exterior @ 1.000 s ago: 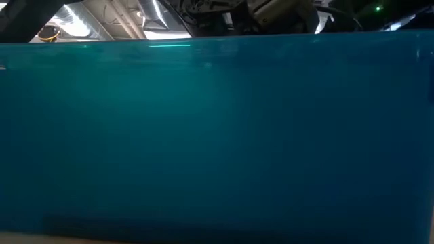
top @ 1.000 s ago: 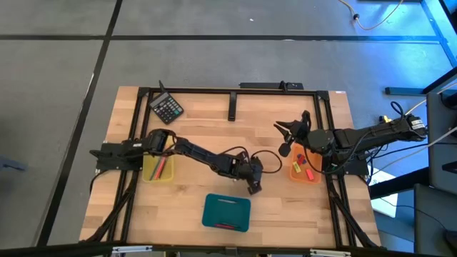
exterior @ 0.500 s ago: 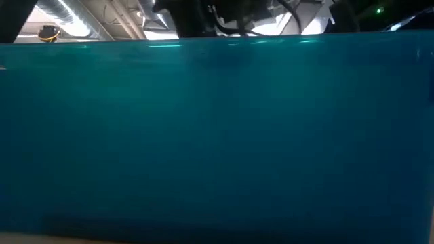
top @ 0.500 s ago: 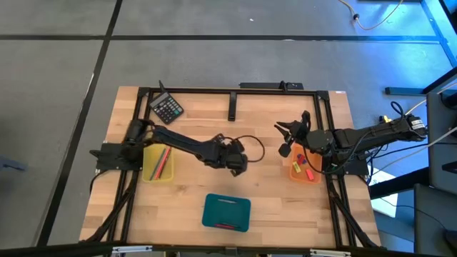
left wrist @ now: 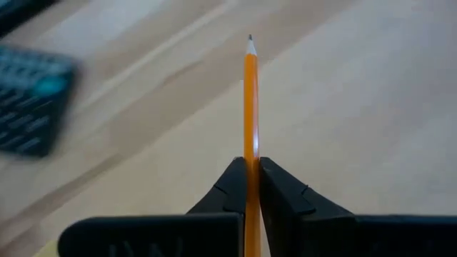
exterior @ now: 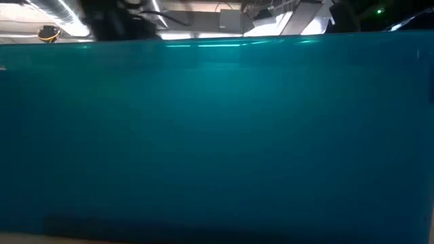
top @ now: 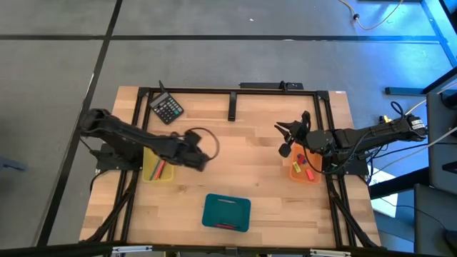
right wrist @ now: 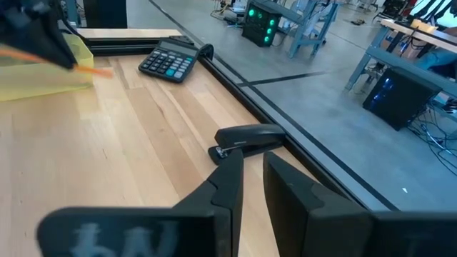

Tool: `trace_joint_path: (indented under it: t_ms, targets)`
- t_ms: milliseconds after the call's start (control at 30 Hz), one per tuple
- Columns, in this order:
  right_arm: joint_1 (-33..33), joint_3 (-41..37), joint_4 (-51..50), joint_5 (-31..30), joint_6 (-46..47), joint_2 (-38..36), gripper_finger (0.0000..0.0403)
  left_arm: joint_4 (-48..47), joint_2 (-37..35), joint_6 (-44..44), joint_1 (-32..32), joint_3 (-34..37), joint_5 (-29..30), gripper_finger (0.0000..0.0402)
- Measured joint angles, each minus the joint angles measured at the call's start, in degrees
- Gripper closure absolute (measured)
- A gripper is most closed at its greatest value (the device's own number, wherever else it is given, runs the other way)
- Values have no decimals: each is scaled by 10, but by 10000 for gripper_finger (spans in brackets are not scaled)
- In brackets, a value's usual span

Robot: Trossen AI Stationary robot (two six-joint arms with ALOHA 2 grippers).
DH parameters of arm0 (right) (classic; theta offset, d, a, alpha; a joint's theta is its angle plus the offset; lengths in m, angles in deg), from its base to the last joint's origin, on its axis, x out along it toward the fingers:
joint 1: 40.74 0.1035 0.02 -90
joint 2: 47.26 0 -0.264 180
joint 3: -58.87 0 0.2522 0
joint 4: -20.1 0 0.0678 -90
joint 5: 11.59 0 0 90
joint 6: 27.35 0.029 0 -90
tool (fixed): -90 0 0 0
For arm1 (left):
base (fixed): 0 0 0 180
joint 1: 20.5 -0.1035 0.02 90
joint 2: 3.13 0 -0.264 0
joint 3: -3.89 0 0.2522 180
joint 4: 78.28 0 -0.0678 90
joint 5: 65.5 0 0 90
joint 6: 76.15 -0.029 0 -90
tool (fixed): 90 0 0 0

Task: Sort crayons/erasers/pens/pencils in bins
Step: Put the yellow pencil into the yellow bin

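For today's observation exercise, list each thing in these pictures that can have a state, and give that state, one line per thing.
left gripper: shut on the orange pencil, beside the yellow bin
orange pencil: held, tip pointing away from the fingers
right gripper: open, empty, near the orange bin
yellow bin: holds long sticks
orange bin: holds small blocks
teal bin: holds thin sticks
calculator: lying flat on the table

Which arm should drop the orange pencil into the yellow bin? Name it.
Left. Its pincer is shut on the orange pencil right beside the yellow bin; the right pincer waits empty by the orange bin.
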Motion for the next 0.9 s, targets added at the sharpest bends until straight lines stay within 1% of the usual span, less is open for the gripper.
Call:
trace_joint_path:
  t_ms: [67,133,233,333,467,633,767,833,900]
  targets:
    - [0,0,0,0,0,0,343,-47,-27,59,16,21,15,385]
    - [0,0,1,0,0,0,343,-76,-50,113,32,43,27,385]
    - [0,0,5,0,0,0,343,-84,-74,181,51,77,42,385]
    - [0,0,8,0,3,0,343,-82,-78,213,60,104,45,385]
    - [0,0,8,0,6,0,343,-89,-78,217,63,123,15,385]
    - [0,0,9,0,16,0,343,-140,-79,239,79,123,4,385]
    - [0,0,9,0,16,0,343,-230,-78,325,106,123,-8,385]
    - [0,0,9,0,18,0,343,-258,-78,366,125,123,-14,385]
    - [0,0,9,0,18,0,343,-266,-79,400,144,129,-14,385]
